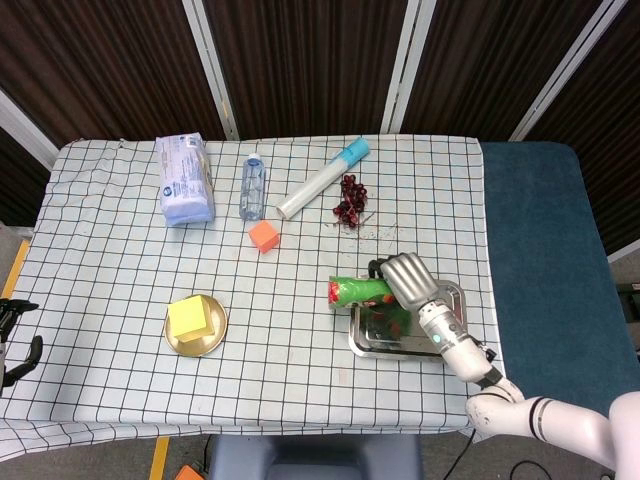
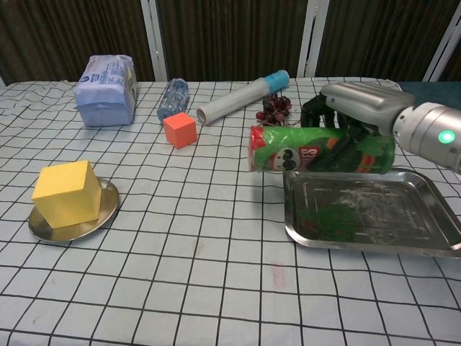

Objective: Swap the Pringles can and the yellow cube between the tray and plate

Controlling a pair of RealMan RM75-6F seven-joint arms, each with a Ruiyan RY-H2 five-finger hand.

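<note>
1. Head view: your right robot hand is wrapped over the green Pringles can, holding it on its side above the left edge of the tray, red end poking out past the rim. The yellow cube sits on the plate well to the left on the checked counter. Your left robot hand shows only as dark fingers at the counter's left edge; it is about half open.

2. Chest view: your right robot hand grips the Pringles can from above, and the can hangs level, clear of the tray, over its far left corner. The yellow cube rests on the plate. An orange cube, a water bottle, a tissue pack, a white tube and dark grapes lie further back.
</note>
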